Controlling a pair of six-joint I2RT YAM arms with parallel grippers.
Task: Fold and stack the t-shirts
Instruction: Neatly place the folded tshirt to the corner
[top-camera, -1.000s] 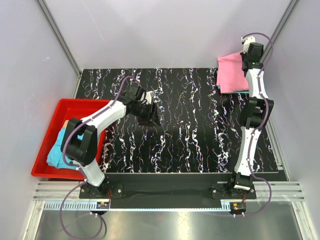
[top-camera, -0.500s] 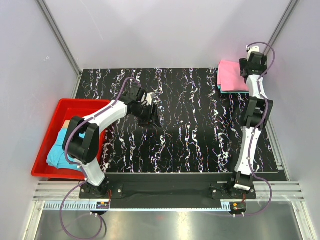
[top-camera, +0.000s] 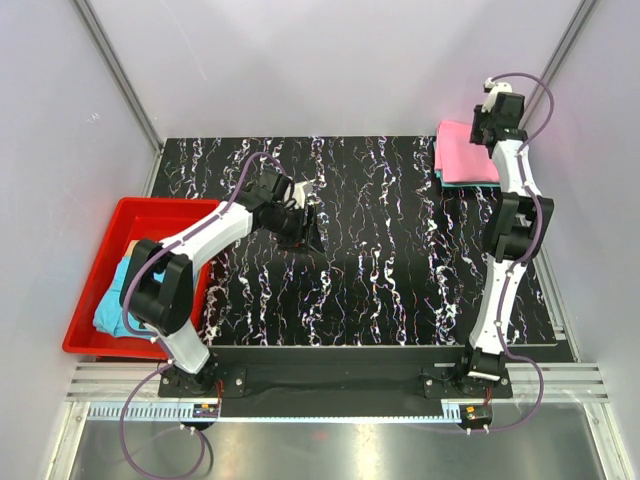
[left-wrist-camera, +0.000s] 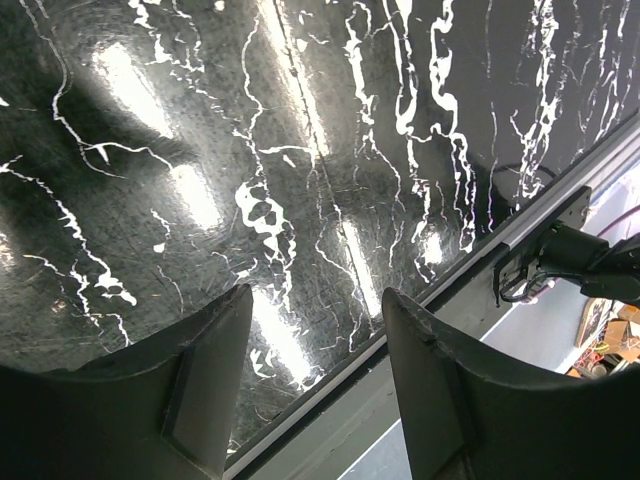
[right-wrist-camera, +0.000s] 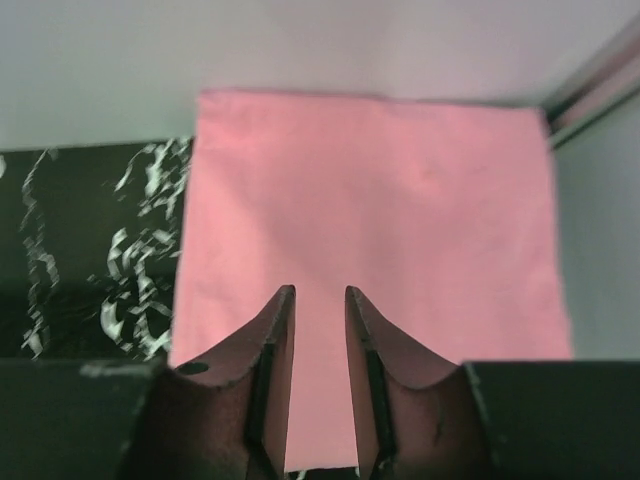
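My right gripper hangs over the pink shirt, the jaws drawn narrow with only a slim strip of pink showing between them and nothing held. That shirt is folded to a neat rectangle and lies flat in the table's 1 o'clock corner, close to the back wall, with the edge of a teal shirt peeping out beneath its near side – pink stacked on teal. My left gripper is well apart from all this, over bare black marbled tabletop at about 10 o'clock from the table's middle; its jaws stand wide and empty, the table's edge rail showing in the gap. Out at 9 o'clock, off the table's left side, sits the red bin – a crumpled blue-green shirt lies loose in its near end.
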